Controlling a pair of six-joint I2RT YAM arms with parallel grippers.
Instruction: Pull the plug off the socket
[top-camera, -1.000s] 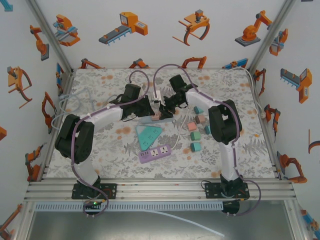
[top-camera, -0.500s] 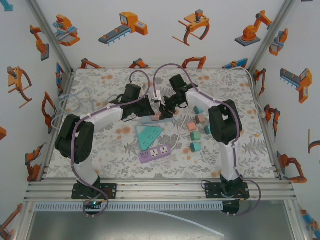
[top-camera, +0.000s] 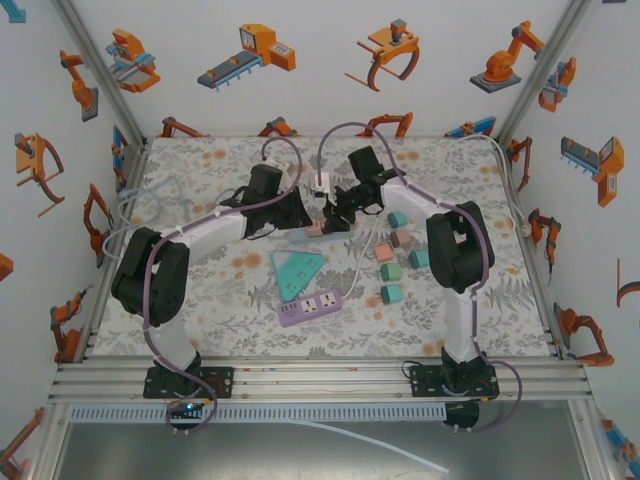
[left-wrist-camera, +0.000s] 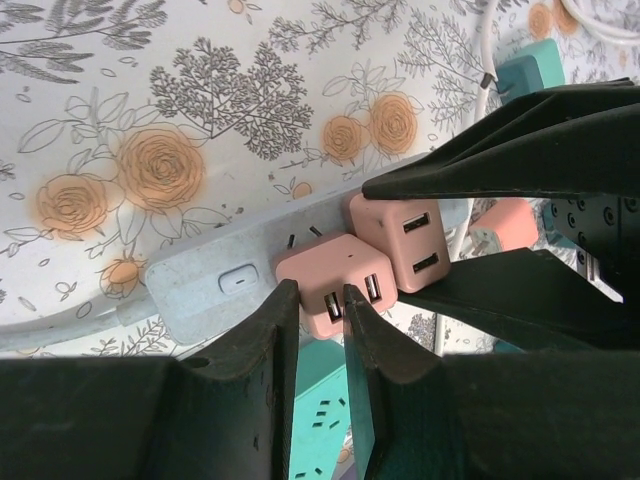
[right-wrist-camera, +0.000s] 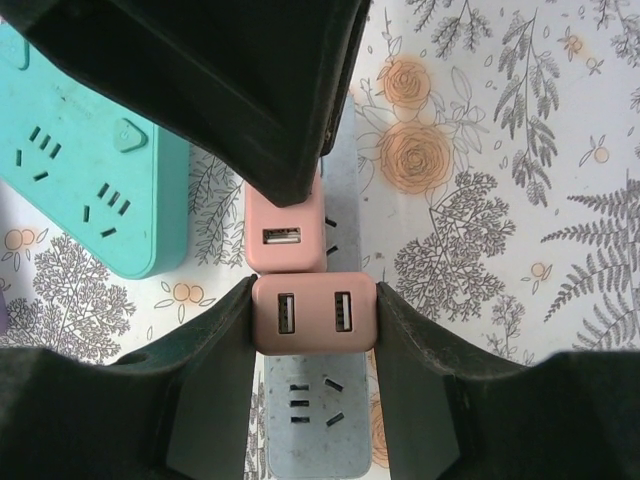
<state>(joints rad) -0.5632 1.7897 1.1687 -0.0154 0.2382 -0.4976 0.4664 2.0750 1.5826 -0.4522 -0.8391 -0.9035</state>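
A grey socket strip lies on the flowered mat with two pink USB plugs on it. In the right wrist view my right gripper is shut on one pink plug, a finger against each side. Bare slots of the strip show just below that plug. Whether its prongs sit in the socket is hidden. My left gripper is partly open, its tips down on the near edge of the other pink plug. From above, the left gripper and right gripper meet at the mat's middle.
A teal triangular power strip and a purple one lie just in front of the grippers. Several small teal and pink blocks sit to the right. A white cable runs between them. Walls close in the mat on three sides.
The right arm has swung a little back and to the right, still closed on its pink plug. The left arm has barely moved.
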